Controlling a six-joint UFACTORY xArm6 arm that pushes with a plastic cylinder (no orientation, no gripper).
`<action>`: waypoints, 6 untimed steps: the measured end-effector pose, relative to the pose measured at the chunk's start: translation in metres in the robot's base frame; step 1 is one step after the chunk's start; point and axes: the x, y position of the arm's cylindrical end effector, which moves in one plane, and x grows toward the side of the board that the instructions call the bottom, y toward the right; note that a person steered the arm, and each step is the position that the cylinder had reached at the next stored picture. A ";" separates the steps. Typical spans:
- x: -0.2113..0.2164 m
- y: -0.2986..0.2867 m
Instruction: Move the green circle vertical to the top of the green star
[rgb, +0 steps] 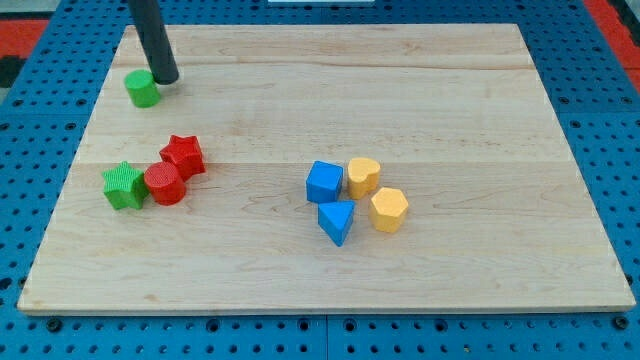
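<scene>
- The pale wooden bench (330, 250) lies on a blue pegboard surface (600, 60); every place below is given from the green star-shaped block (124, 186), which sits near the bench's edge on the view's left.
- The green round block (143, 88), the circle of the task, stands well above the green star toward the view's top, only slightly to the view's right of it.
- My tip (167, 78), the lower end of the straight dark rod, sits just beside the green circle on its right, seemingly touching it.
- There is no pincer on this arm, so no open or closed state can be told.
- A red round block (164, 184) touches the green star on its right side.
- A red star-shaped block (184, 154) sits just up and right of the red round one, touching it.
- Far to the star's right cluster a blue angular block (324, 182), a blue triangular block (337, 221), a yellow rounded block (363, 176) and a yellow hexagonal block (388, 210).
</scene>
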 end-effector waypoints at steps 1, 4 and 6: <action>0.054 0.026; 0.001 -0.018; 0.014 0.049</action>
